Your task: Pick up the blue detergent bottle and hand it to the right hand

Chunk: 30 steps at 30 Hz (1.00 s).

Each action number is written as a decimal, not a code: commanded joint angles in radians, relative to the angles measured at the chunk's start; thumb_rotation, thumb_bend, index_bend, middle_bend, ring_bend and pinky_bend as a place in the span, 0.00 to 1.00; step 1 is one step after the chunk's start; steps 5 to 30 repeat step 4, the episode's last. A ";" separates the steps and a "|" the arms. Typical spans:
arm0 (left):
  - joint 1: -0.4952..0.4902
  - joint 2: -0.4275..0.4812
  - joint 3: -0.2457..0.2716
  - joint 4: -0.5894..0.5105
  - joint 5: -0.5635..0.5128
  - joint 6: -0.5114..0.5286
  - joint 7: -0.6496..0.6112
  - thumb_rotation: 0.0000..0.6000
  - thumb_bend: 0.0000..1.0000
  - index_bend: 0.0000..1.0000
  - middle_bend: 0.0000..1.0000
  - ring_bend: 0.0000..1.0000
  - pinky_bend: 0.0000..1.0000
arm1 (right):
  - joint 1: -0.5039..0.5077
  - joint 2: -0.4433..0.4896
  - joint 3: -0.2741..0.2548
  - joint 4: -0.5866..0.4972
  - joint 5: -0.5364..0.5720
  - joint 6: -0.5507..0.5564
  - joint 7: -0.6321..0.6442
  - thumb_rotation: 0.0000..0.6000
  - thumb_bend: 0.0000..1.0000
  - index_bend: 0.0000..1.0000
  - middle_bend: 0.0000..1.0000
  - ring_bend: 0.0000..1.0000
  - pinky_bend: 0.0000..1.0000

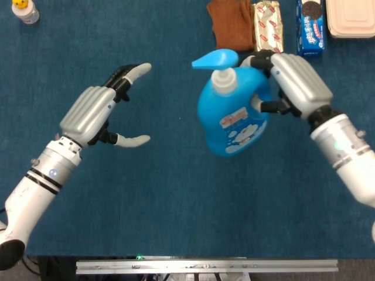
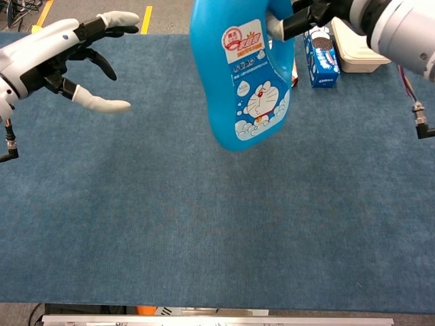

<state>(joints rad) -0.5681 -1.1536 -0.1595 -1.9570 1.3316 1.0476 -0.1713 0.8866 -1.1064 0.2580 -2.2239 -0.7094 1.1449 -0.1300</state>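
The blue detergent bottle (image 1: 233,114) hangs in the air above the table, right of centre, carried by its handle. It has a white pump neck with a light blue spout pointing left. A cartoon cat and a red-and-white label mark its front. Its body tilts, base swung toward the near side.

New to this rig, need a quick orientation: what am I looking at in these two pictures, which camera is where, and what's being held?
It is a two-armed robot with human-like hands at a blue table. One picture looks down from its head, the other out from its chest.

The right hand holds a blue detergent bottle by the handle, lifted off the table. The left hand is open and holds nothing.

At the far edge lie a brown cloth, a wrapped snack, a blue cookie box, a beige lidded box and a small bottle.
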 commanded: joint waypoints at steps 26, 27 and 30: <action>0.033 -0.008 0.031 0.050 0.059 0.059 0.043 0.90 0.14 0.02 0.07 0.03 0.34 | -0.083 0.034 -0.041 -0.012 -0.103 0.018 0.031 1.00 0.60 0.55 0.41 0.29 0.47; 0.033 -0.008 0.031 0.050 0.059 0.059 0.043 0.90 0.14 0.02 0.07 0.03 0.34 | -0.083 0.034 -0.041 -0.012 -0.103 0.018 0.031 1.00 0.60 0.55 0.41 0.29 0.47; 0.033 -0.008 0.031 0.050 0.059 0.059 0.043 0.90 0.14 0.02 0.07 0.03 0.34 | -0.083 0.034 -0.041 -0.012 -0.103 0.018 0.031 1.00 0.60 0.55 0.41 0.29 0.47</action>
